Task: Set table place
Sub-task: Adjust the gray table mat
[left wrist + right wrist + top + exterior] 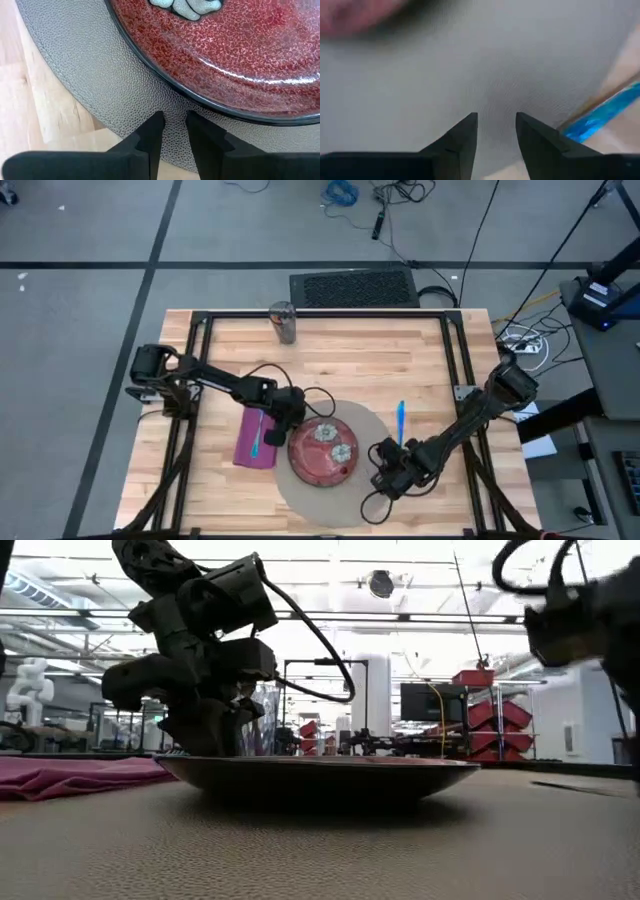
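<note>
A dark red plate (323, 450) with pale flower marks lies on a round beige mat (300, 502) at the near middle of the table (350, 360). My left gripper (290, 425) hovers at the plate's left rim (210, 102), its fingers (152, 132) slightly apart over the mat (100, 75), touching nothing. My right gripper (382, 454) is open, low over the mat (495, 65) to the right of the plate. A blue utensil (401, 423) lies on the wood beside the mat's right edge, and it also shows in the right wrist view (600, 117).
A purple napkin (250, 442) lies left of the mat with a small blue utensil on it. A clear drinking glass stands near the far edge. Black rails (200, 380) run along both sides of the tabletop. Bare wood lies between the glass and the mat.
</note>
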